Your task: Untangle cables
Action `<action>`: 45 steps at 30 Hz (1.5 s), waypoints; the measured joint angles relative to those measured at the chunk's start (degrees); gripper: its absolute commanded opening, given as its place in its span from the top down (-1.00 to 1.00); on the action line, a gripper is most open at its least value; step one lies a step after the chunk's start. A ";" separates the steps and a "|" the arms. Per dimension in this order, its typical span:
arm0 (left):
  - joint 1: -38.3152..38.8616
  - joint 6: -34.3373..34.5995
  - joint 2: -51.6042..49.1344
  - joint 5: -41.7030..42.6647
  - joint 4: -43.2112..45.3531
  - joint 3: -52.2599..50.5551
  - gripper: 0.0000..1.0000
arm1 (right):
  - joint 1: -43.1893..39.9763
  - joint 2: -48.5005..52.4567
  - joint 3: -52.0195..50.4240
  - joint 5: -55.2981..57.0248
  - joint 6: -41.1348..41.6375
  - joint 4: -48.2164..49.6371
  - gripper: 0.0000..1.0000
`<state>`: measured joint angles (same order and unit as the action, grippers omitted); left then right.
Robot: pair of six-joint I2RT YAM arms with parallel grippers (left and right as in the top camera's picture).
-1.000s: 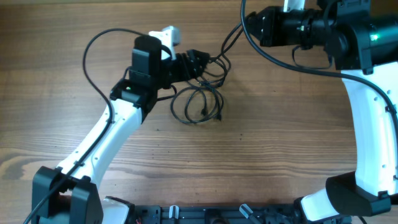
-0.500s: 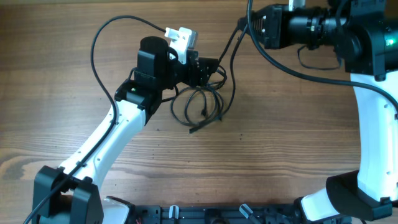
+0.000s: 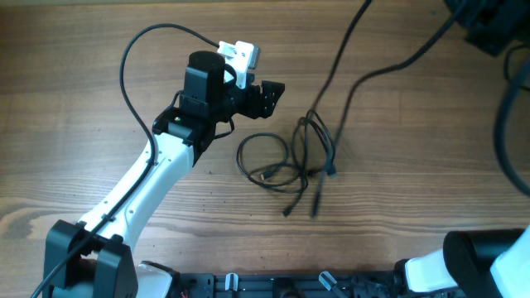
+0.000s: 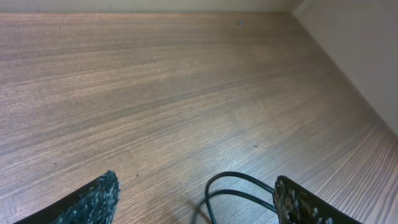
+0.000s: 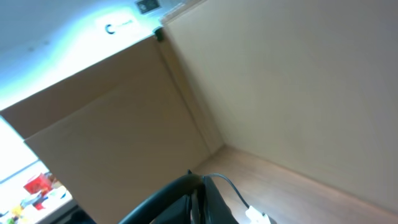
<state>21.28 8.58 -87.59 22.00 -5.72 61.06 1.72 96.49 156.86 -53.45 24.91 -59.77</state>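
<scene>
wood-grain table (image 3: 83,99). cables (image 3: 273,170): loose black loops lying near left gripper (image 3: 272,93), whose jaws are spread and empty; strands rise away from it toward right gripper (image 5: 196,196), pinched together, seemingly on one. light, limp, snag-prone; best taken near a plug end (image 3: 286,212).

**White shells, black joints**

The left arm (image 3: 141,178) wears smooth white shells between black joint housings, with a thin black wire (image 3: 124,74) looping alongside and a white block (image 3: 240,56) at the wrist. Its fingertips (image 4: 99,196) are black and stippled.
</scene>
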 measured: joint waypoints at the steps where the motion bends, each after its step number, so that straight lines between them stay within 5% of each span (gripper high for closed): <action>1: 0.00 0.00 0.00 -0.15 -0.35 0.00 -0.61 | 0.00 0.59 0.00 0.94 0.00 -0.44 0.91; 5: 0.00 -0.02 0.00 -2.23 -1.99 0.00 -0.62 | -2.29 4.66 -0.44 5.57 1.66 5.97 0.91; 12: 0.00 -0.39 -0.07 -4.59 -4.72 0.00 -0.62 | -13.51 6.16 -0.98 9.18 16.96 38.38 0.91; 17: 0.00 -0.42 -0.07 -4.83 -4.90 0.00 -0.62 | -21.49 5.99 -0.87 15.69 25.57 47.28 0.91; 21: 0.00 -0.42 -0.07 -4.85 -4.92 0.00 -0.62 | -23.39 5.79 -0.55 20.20 24.85 40.61 0.91; 25: 0.00 -0.42 -0.09 -4.85 -5.03 0.00 -0.63 | -24.06 5.64 -0.50 31.56 14.38 23.56 0.91; 31: 0.00 -0.42 -0.11 -4.90 -5.75 0.00 -0.61 | -26.53 11.67 -0.33 49.11 -0.83 11.54 0.91; 45: 0.00 -0.39 -0.11 -5.05 -6.29 0.00 -0.60 | -39.12 26.60 -1.03 50.49 -1.97 36.54 0.92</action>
<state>21.28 8.19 -87.70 16.95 -12.01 61.06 -37.41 123.09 155.83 -2.96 22.94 -23.22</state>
